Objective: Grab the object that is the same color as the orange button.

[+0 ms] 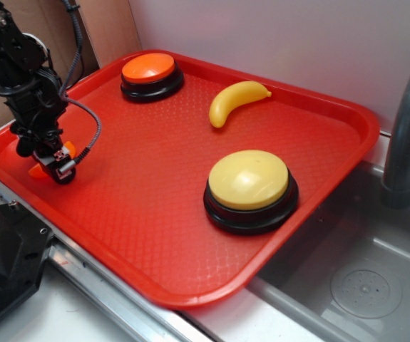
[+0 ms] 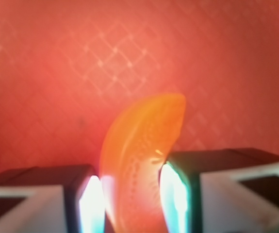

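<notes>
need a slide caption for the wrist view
Gripper closed on orange crescent above the red tray.

You see a red tray with a fine diamond-grid texture. The orange button has an orange dome on a black base; the other button has a pale yellow dome on black. The banana is yellow. The black gripper has pale, glowing inner pads in your wrist view. The crescent is translucent orange with a dotted line along its curve.
</notes>
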